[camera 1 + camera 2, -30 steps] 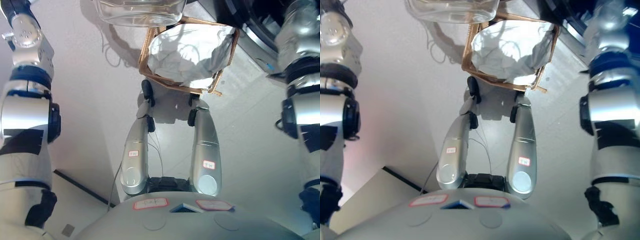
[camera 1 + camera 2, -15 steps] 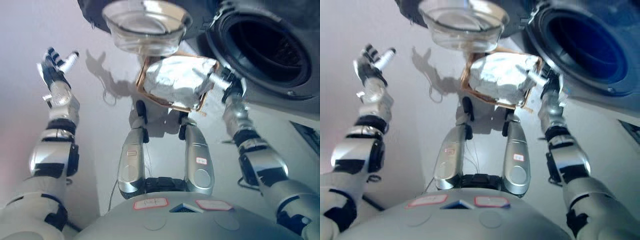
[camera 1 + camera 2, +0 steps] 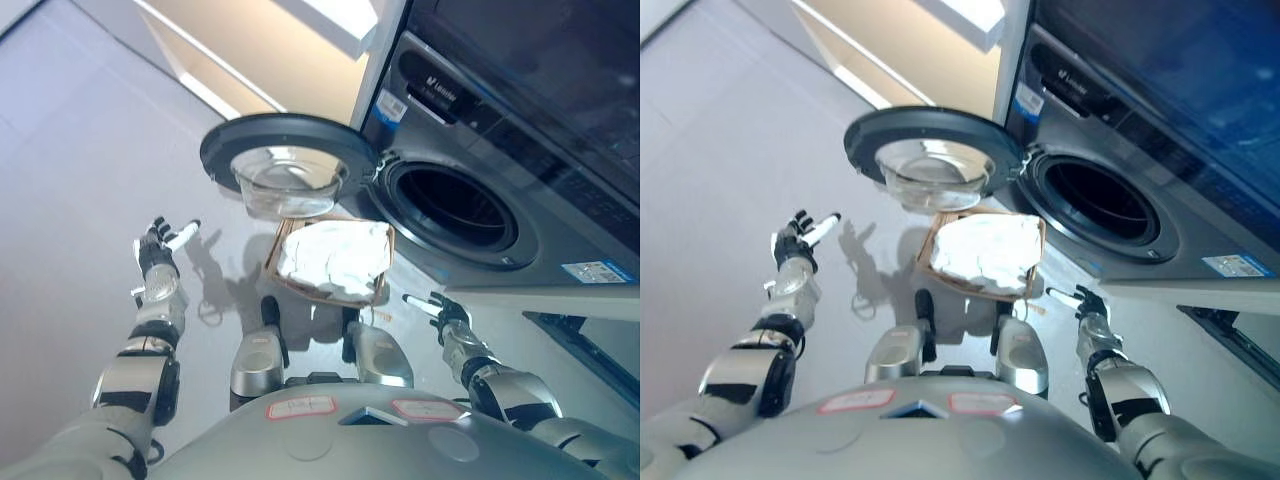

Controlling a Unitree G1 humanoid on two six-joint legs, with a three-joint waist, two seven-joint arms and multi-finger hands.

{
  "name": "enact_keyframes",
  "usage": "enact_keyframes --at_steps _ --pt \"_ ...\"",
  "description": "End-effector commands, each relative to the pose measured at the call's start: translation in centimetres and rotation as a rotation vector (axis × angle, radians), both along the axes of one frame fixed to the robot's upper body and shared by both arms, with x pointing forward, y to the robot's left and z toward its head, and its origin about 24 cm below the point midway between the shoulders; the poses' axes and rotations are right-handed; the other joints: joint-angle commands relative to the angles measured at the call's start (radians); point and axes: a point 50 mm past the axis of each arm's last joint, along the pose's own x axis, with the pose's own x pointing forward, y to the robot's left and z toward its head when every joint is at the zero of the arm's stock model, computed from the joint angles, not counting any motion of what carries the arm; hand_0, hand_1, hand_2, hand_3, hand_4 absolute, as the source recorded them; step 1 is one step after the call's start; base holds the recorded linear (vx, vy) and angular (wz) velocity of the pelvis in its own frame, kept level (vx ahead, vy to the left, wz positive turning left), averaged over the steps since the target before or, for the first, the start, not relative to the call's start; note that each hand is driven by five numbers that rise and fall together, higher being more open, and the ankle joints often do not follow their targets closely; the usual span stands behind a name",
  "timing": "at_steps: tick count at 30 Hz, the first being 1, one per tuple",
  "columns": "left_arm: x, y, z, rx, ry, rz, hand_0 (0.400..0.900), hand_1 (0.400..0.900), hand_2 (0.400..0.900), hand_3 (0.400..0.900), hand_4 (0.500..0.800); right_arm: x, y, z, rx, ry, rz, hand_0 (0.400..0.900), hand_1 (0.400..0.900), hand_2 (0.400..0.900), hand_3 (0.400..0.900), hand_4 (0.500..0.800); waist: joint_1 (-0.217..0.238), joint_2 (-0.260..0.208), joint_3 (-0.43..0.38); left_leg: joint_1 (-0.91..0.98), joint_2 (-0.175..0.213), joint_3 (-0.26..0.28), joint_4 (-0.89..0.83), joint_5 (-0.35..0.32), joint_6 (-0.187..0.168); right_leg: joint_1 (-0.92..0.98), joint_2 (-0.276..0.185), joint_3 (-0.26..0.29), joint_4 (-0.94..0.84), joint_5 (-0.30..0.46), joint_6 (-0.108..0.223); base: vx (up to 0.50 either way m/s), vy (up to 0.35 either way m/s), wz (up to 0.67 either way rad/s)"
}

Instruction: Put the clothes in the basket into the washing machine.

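A brown wicker basket [image 3: 276, 262] stands on the floor in front of me, filled with white clothes [image 3: 335, 258]. Behind it stands a dark grey washing machine [image 3: 480, 150] with its round drum opening [image 3: 450, 208] dark and empty. Its door [image 3: 290, 160] hangs wide open to the left, above the basket's far edge. My left hand [image 3: 160, 245] is raised at the left, open and empty, well away from the basket. My right hand [image 3: 440, 312] is open and empty to the right of the basket, below the drum opening.
A pale wooden cabinet [image 3: 250, 50] runs along the wall left of the machine. Grey floor [image 3: 70, 170] spreads to the left. A dark panel [image 3: 590, 340] lies at the lower right beside the machine.
The camera has tilted up, so more of the machine and the whole door show now. The right hand has drawn back from the basket's right rim.
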Motion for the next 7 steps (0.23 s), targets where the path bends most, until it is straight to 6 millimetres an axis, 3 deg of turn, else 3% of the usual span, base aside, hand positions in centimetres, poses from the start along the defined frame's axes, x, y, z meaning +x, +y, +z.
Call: enact_keyframes --at_steps 1,7 --pt "0.4 1.1 0.9 0.046 -0.042 0.000 0.900 0.900 0.900 0.900 0.800 -0.8 -0.5 -0.1 -0.008 0.025 -0.011 0.900 0.900 0.900 0.900 0.800 0.002 0.012 -0.052 -0.031 -0.050 -0.027 0.019 -0.022 0.002 -0.002 0.025 -0.004 0.027 0.025 0.036 0.09 0.008 -0.02" --pt "-2.0 0.8 -0.8 0.021 0.043 -0.007 0.900 0.900 0.900 0.900 0.800 -2.4 -0.2 -0.6 0.013 0.064 -0.012 0.900 0.900 0.900 0.900 0.800 0.003 0.016 -0.105 0.058 -0.055 -0.020 -0.025 -0.031 0.008 0.075 0.028 -0.006 0.013 0.007 0.038 0.09 0.005 -0.03"
